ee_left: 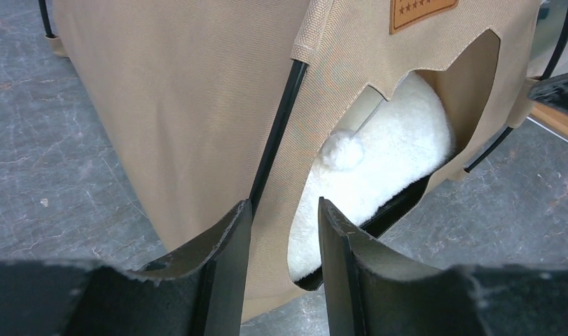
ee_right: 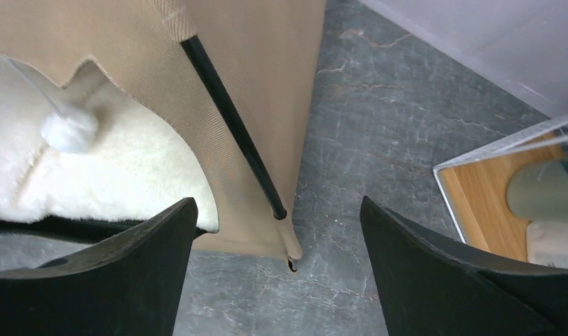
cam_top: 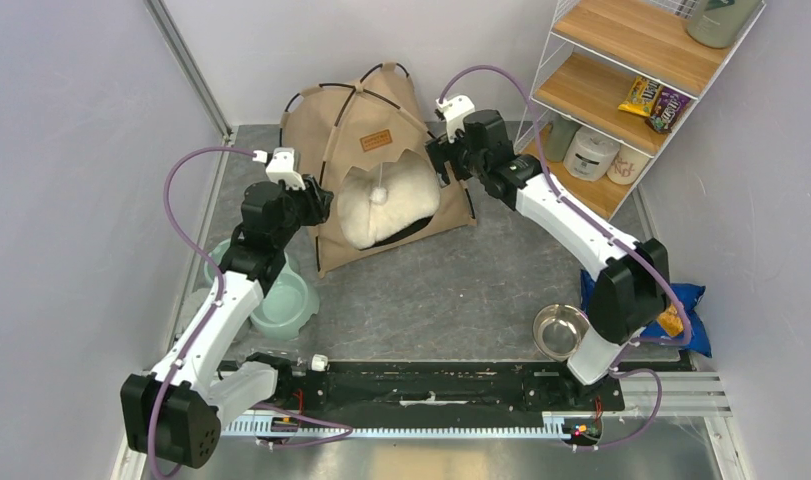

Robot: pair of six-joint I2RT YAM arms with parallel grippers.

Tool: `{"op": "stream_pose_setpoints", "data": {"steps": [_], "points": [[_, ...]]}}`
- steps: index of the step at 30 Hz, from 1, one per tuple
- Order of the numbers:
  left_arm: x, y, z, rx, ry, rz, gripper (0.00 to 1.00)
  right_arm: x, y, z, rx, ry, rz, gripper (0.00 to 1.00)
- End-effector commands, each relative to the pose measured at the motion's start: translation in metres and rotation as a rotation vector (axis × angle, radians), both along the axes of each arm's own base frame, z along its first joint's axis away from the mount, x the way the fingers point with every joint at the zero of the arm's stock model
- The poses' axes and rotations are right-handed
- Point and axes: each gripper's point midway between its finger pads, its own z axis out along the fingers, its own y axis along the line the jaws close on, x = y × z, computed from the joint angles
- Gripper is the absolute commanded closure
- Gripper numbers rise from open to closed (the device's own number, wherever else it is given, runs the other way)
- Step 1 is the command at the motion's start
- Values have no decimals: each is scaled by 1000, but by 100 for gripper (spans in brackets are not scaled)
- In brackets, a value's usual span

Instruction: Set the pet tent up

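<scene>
The tan pet tent [cam_top: 376,150] stands upright at the back middle of the table, with black poles crossing over its top and a brown label [cam_top: 376,141] above the doorway. A fluffy white pillow [cam_top: 386,205] lies inside it, and a white pompom [ee_left: 342,150] hangs in the doorway. My left gripper [cam_top: 316,205] is partly closed at the tent's front left edge. In the left wrist view [ee_left: 282,206] a pole [ee_left: 277,133] and a strip of fabric lie between its jaws. My right gripper [cam_top: 443,160] is wide open over the front right corner [ee_right: 277,203], where the pole end [ee_right: 278,211] sits just above the corner tab [ee_right: 292,255].
A green pet bowl [cam_top: 281,300] sits left of the tent beside my left arm. A steel bowl [cam_top: 559,330] and a blue bag [cam_top: 686,310] lie at the front right. A wire and wood shelf [cam_top: 621,90] with snacks and jars stands at the back right, and walls close in both sides.
</scene>
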Motion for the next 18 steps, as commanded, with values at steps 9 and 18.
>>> {"op": "stream_pose_setpoints", "data": {"steps": [9, 18], "points": [[-5, 2, 24, 16, -77, 3, 54, -10, 14, 15, 40, 4, 124, 86], [-2, -17, 38, -62, -101, -63, 54, -65, -44, 57, 59, -48, -35, 100]]}}
